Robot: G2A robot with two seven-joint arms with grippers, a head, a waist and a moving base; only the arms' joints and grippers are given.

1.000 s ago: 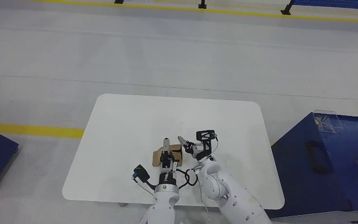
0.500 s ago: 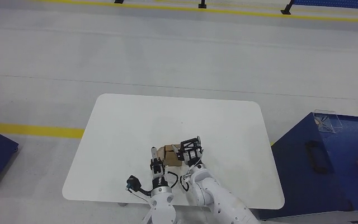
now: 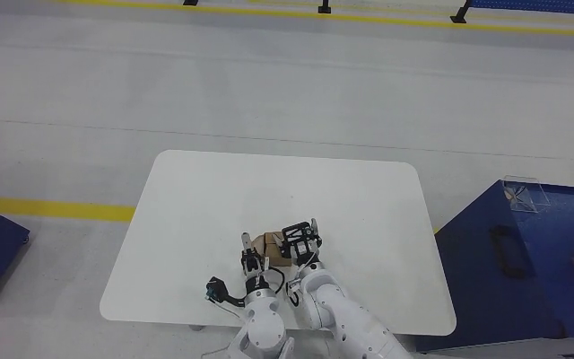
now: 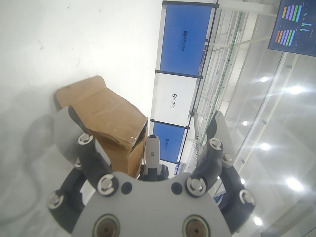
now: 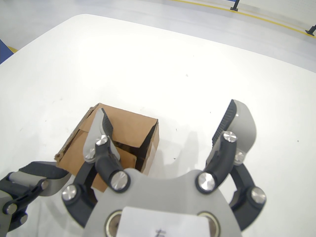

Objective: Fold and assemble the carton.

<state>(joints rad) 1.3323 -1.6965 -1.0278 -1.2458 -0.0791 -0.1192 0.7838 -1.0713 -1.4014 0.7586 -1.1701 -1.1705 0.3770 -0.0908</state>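
A small brown carton (image 3: pixel 270 244) stands on the white table (image 3: pixel 359 197) near its front edge, its top open and flaps folded partly inward. In the right wrist view the carton (image 5: pixel 123 129) lies under my right gripper (image 5: pixel 167 122), which is open, one finger (image 5: pixel 102 122) over the carton's open top and the other beside it above bare table. My left gripper (image 4: pixel 142 127) is open at the carton's (image 4: pixel 106 114) other side, one finger (image 4: pixel 66 127) close against its wall. From above, the left gripper (image 3: pixel 246 257) and right gripper (image 3: pixel 301 235) flank the carton.
A blue bin (image 3: pixel 511 260) stands off the table's right side. The white tabletop stretches bare to the back and to both sides of the carton. The table's front edge lies just behind the grippers.
Both arms shifted left. The left gripper came off the carton's top and now sits at its left side. The right gripper closed in on the carton's right edge.
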